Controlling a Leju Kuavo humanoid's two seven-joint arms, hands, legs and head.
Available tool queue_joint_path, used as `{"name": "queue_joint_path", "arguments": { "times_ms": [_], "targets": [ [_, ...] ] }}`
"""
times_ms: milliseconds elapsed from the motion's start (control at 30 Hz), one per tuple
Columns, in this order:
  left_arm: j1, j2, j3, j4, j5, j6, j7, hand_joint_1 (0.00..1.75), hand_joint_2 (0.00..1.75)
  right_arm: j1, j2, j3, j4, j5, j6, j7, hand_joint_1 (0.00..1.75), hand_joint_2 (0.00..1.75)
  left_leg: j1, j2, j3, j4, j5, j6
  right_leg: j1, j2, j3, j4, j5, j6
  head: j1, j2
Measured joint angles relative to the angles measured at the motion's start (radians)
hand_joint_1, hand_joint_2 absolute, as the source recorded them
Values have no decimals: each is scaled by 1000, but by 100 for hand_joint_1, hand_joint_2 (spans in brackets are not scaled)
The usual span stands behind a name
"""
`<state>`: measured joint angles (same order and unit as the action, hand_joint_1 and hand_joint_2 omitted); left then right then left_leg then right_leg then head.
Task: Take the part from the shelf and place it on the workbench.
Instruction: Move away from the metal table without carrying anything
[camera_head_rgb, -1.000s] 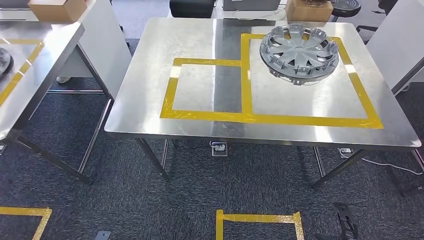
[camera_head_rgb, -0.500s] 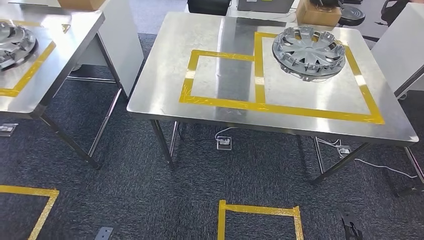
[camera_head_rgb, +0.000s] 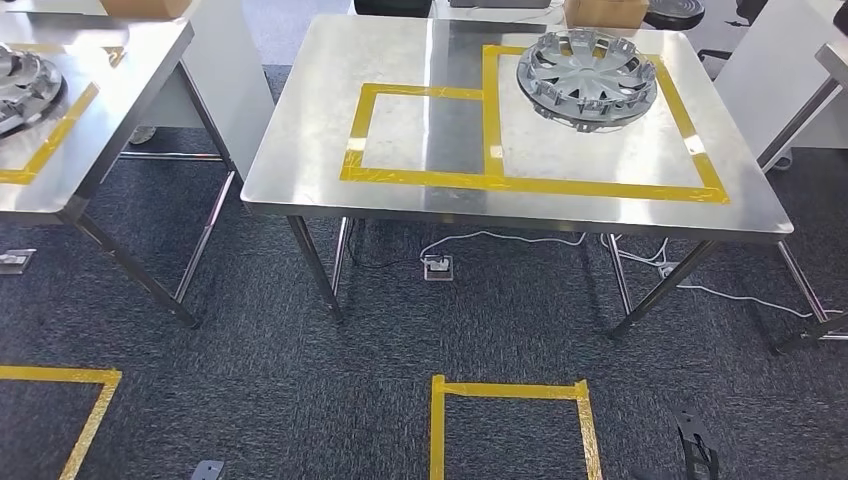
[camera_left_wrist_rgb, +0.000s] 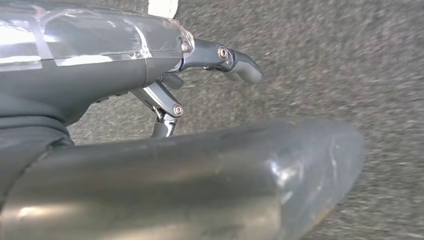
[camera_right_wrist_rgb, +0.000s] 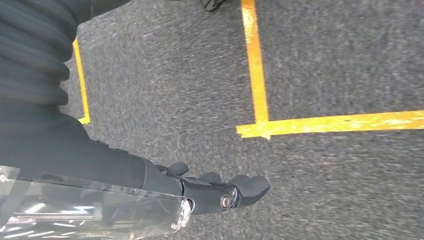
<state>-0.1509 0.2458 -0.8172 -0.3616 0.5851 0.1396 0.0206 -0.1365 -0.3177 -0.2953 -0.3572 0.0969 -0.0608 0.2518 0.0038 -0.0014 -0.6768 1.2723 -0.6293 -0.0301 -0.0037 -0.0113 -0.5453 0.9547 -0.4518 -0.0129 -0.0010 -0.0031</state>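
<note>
Down by the carpeted floor (camera_head_rgb: 300, 400), the left hand (camera_left_wrist_rgb: 200, 75) and right hand (camera_right_wrist_rgb: 215, 192) are seen hanging with fingers loosely apart, nothing held. Beyond the taped floor square (camera_head_rgb: 510, 425), a steel counter (camera_head_rgb: 400, 60) is seen, a grey wheel cover (camera_head_rgb: 587, 78) lying inside its taped box. Placing seems finished; another part may next need fetching.

Wheel cover (camera_head_rgb: 587, 78) on steel table (camera_head_rgb: 300, 170), frame's upper right; second table (camera_head_rgb: 90, 130) at upper left.
</note>
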Motion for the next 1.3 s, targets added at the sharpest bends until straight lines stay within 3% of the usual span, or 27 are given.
{"name": "queue_joint_path", "arguments": {
  "times_ms": [33, 100, 167, 233, 300, 333, 367, 433, 467, 500, 533, 600, 667, 700, 733, 800, 833, 900, 933, 967, 1000, 1067, 1100, 1133, 1200, 1233, 1300],
  "targets": [
    [0, 0, -1, 0, 1, 0, 0, 0, 0, 0, 1, 0, 0, 0, 0, 0, 0, 175, 6, 0, 16, 6, 22, -6, -3, -1, -19, 7, 9, 5, -2, 0],
    [-1, 0, -2, 0, 1, 0, 0, 0, 0, -1, 3, 0, 0, 1, -1, 0, 0, 175, 18, 1, 96, -75, 73, -20, -11, -1, -56, 28, 23, 18, -5, 0],
    [-4, 0, -2, 0, 2, -2, 1, 0, 0, -1, 3, 0, 0, 6, -5, 0, 0, 175, 21, -1, 182, -200, 65, -23, -15, 0, -84, 53, 34, 33, -9, 0],
    [-5, 1, -2, 0, 2, -4, 4, 0, 0, -1, 2, 0, 0, 13, -9, 0, 0, 175, 15, -3, 209, -256, 42, -7, -17, 0, -96, 61, 48, 45, -7, 0],
    [-6, 0, -2, 1, 2, -5, 6, 0, 0, 2, 3, 1, 2, 17, -10, 1, 0, 175, 13, -2, 195, -257, 56, 19, -21, 1, -101, 57, 54, 57, -1, 0],
    [-6, 0, -3, 2, 2, -6, 7, 0, 0, 4, 4, 1, 3, 17, -10, 2, 0, 175, 13, -2, 185, -258, 67, 30, -23, 1, -106, 70, 32, 61, 2, 0],
    [-7, 0, -3, 3, 2, -6, 7, 0, 0, 6, 4, 1, 5, 18, -10, 2, 0, 175, 12, -2, 172, -259, 80, 40, -24, 2, -115, 102, -9, 65, 6, 0],
    [-8, 0, -3, 4, 2, -7, 7, 0, 0, 7, 4, 1, 7, 18, -11, 3, 0, 175, 7, -2, 143, -258, 105, 51, -23, 3, -136, 218, -118, 68, 19, 0],
    [-7, 0, -3, 5, 2, -7, 7, 0, 0, 6, 5, 1, 8, 18, -11, 3, 0, 175, 4, -2, 128, -257, 117, 54, -22, 4, -141, 279, -153, 67, 25, 0],
    [-6, 0, -3, 5, 2, -7, 7, 0, 0, 6, 6, 1, 8, 18, -11, 3, 0, 175, -1, -2, 112, -257, 130, 56, -22, 4, -137, 320, -164, 64, 29, 0],
    [-6, 0, -3, 6, 2, -7, 7, 0, 0, 5, 7, 1, 9, 18, -11, 3, 0, 175, -5, -2, 97, -256, 142, 58, -20, 5, -120, 331, -152, 59, 33, 0],
    [-6, 0, -3, 7, 2, -8, 8, 0, 0, 2, 7, 1, 10, 17, -11, 3, 0, 175, -14, -1, 71, -256, 164, 58, -11, 6, -42, 254, -101, 39, 38, 0],
    [-7, -2, -3, 8, 2, -8, 8, 0, 0, -3, 4, 2, 9, 15, -12, 3, 0, 175, -19, 1, 55, -256, 183, 54, 5, 7, 63, 104, -94, 13, 40, 0],
    [-7, -3, -3, 9, 3, -7, 8, 0, 0, -6, 2, 3, 8, 13, -12, 3, 0, 175, -19, 4, 51, -256, 192, 50, 11, 8, 98, 48, -101, 4, 39, 0],
    [-8, -4, -2, 9, 3, -7, 8, 0, 0, -8, 0, 3, 8, 11, -12, 3, 0, 175, -18, 6, 48, -257, 201, 45, 16, 8, 115, 14, -108, -1, 39, 0],
    [-7, -3, -2, 10, 4, -7, 9, 0, 0, -7, 1, 3, 9, 9, -12, 3, 0, 175, -15, 8, 43, -258, 214, 36, 17, 6, 111, -5, -93, -4, 39, 0],
    [-6, -2, -3, 11, 6, -7, 12, 0, 0, -7, 3, 3, 9, 9, -12, 3, 0, 175, -14, 6, 35, -248, 199, 31, 16, 4, 104, -10, -80, -8, 39, 0],
    [-6, -2, -3, 12, 12, -8, 19, 0, 0, -7, 9, 4, 10, 9, -6, 3, 0, 87, -12, 1, 7, -177, 112, 22, 10, -1, 76, -16, -52, -14, 29, 0],
    [-7, -2, -4, 12, 16, -10, 23, 0, 0, -6, 10, 6, 10, 9, 1, 2, 0, 44, -9, 0, -10, -117, 60, 16, 9, 0, 58, -16, -41, -16, 19, 0],
    [-7, -1, -4, 12, 20, -12, 25, 0, 0, -3, 10, 9, 10, 8, 14, -2, 0, 0, -6, 0, -25, -54, 26, 10, 8, 0, 41, -14, -29, -14, 11, 0],
    [-6, -1, -4, 12, 25, -14, 24, 0, 0, -1, 9, 12, 9, 6, 30, -8, 0, 0, -3, 0, -32, -3, 21, 5, 6, -1, 25, -13, -19, -11, 4, 0],
    [-4, -1, -4, 13, 34, -17, 19, 0, 0, 1, 1, 16, 8, -1, 66, -22, 0, 0, 6, 1, -7, 20, 76, -4, 1, -3, -7, -5, 0, -1, -6, 0],
    [-3, -1, -4, 13, 36, -17, 16, 0, 0, 1, -5, 17, 8, -4, 79, -27, 0, 0, 10, 2, 31, -19, 107, -8, -2, -3, -22, 2, 7, 4, -11, 0],
    [-4, -2, -4, 13, 38, -17, 14, 0, 0, 1, -11, 18, 7, -5, 86, -30, 0, 0, 15, 2, 83, -82, 118, -13, -5, -4, -36, 12, 11, 10, -17, 0],
    [-5, -3, -4, 13, 40, -17, 11, 0, 0, 0, -22, 19, 5, -6, 92, -33, 0, 0, 16, 3, 169, -207, 92, -9, -6, -4, -55, 35, 16, 22, -25, 0],
    [-5, -4, -4, 13, 40, -17, 10, 0, 0, 0, -27, 20, 5, -6, 92, -34, 0, 0, 15, 2, 188, -242, 72, -2, -6, -4, -62, 42, 19, 29, -28, 0],
    [-4, -5, -4, 13, 40, -17, 10, 0, 0, 1, -33, 22, 4, -6, 93, -35, 0, 0, 14, 2, 189, -260, 61, 19, -7, -3, -70, 49, 26, 41, -27, 0]
  ]
}}
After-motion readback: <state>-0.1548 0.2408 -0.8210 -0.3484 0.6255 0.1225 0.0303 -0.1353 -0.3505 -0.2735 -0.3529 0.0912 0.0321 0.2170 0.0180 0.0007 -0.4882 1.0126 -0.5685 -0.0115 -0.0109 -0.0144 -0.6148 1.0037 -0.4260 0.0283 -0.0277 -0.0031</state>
